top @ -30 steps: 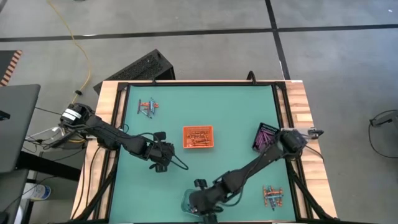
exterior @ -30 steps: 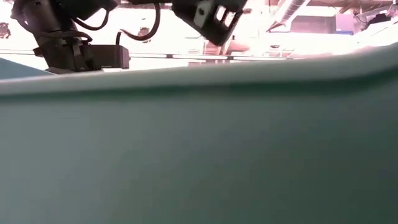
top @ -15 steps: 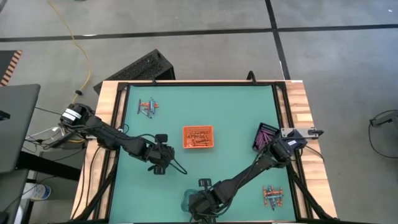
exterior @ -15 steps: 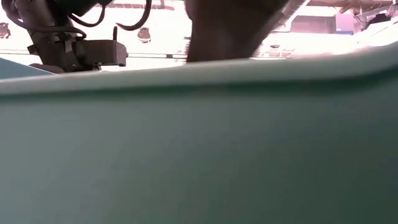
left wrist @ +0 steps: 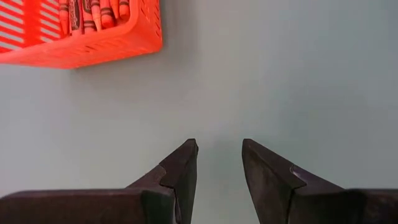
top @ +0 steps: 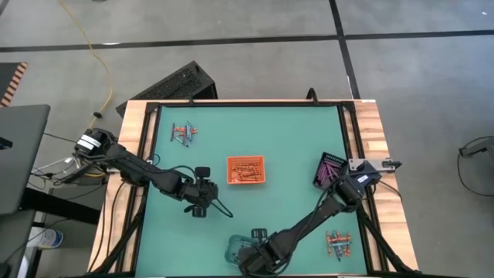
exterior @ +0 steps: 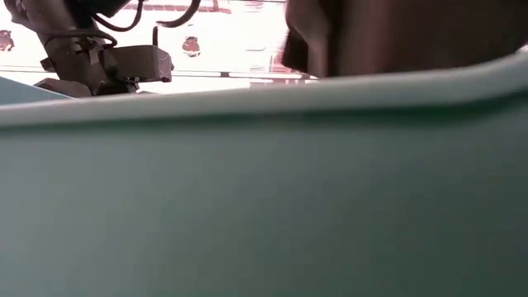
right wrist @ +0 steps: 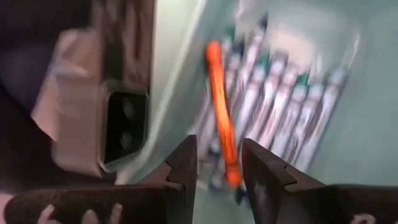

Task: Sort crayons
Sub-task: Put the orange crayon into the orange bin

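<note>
High view: right gripper [top: 258,261] hung over clear tray [top: 238,249] at the near edge; left gripper [top: 202,193] waited beside orange tray [top: 245,170].

Left wrist: jaws spread, nothing held.

Right wrist: jaws apart around an orange crayon [right wrist: 222,138] lying across blue-grey crayons [right wrist: 283,124] in the tray. Likely light, stiff, brittle; pinch mid-length.

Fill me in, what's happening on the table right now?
Crayon sorting is under way. The right gripper is at the near edge over the clear tray of blue-grey crayons, with an orange crayon lying across them just beyond its open fingers. The left gripper hangs open and empty over bare mat beside the orange tray. Purple crayons sit in the black tray; loose piles remain at two corners.
</note>
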Robot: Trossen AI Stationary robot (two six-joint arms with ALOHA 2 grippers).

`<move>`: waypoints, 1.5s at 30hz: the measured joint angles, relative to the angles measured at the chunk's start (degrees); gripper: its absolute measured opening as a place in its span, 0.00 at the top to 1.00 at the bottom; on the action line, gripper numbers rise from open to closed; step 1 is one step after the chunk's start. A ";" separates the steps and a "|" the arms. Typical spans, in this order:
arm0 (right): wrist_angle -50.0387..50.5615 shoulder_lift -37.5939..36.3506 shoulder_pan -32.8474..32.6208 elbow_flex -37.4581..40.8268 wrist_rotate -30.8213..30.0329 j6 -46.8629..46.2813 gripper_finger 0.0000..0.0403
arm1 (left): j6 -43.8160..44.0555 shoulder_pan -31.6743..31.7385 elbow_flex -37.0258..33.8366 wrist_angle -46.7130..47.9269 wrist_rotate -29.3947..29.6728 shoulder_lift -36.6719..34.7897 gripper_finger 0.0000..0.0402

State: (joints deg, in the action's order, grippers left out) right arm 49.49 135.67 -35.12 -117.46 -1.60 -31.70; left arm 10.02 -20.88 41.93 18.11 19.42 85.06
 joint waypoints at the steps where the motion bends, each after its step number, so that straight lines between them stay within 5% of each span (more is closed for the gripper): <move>1: 0.10 0.63 -0.15 0.01 0.36 0.00 0.70 | 0.00 0.00 0.00 0.00 0.00 0.00 0.71; 11: -0.12 1.54 0.01 -0.02 0.65 0.00 0.72 | 0.09 0.02 0.00 -1.02 -0.11 0.00 0.71; 22: -0.67 1.54 -0.02 -0.03 1.21 1.46 0.98 | -0.37 0.02 0.00 -1.36 -0.15 0.00 0.71; 45: 19.70 1.25 1.61 -11.64 -8.09 4.60 1.00 | -0.74 0.02 0.00 -1.27 -0.24 0.00 0.71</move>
State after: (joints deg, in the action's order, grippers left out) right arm 69.20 136.92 -33.52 -129.10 -9.69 -27.10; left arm 9.28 -20.86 41.93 16.84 19.18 85.06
